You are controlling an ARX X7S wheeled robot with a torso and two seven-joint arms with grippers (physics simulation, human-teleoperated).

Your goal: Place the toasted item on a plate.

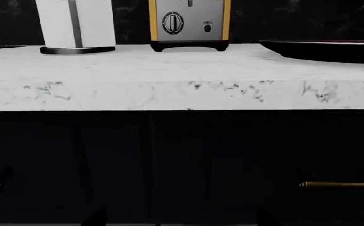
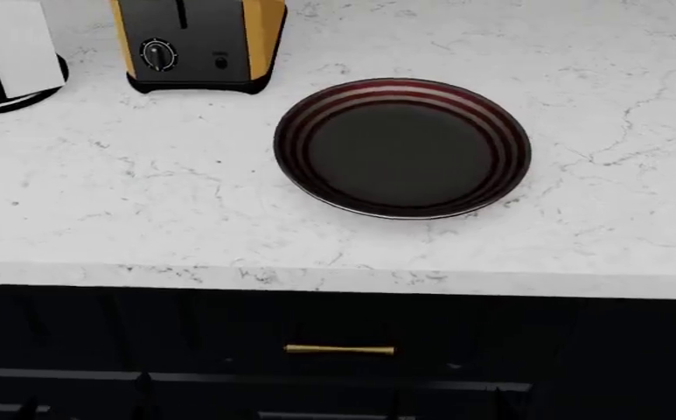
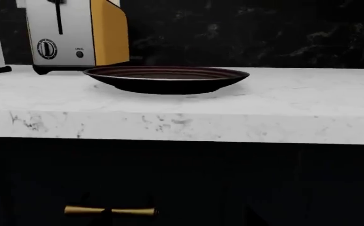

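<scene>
Toast isn't visible; you'd guess it sits inside the toaster, back-left on the bench, just beside the plate. Both pincers are below the bench edge, unseen, state unknowable. Left wrist faces the toaster squarely, so left arm looks nearer.

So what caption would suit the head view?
Empty ringed plate on a marble counter beside a yellow toaster.

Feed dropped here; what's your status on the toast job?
Grippers out of view, wrist cameras low facing the cabinet. Round dark grey red-ringed plate empty on the white marble counter. Toast unseen; yellow-sided toaster behind. Nothing blocking.
</scene>
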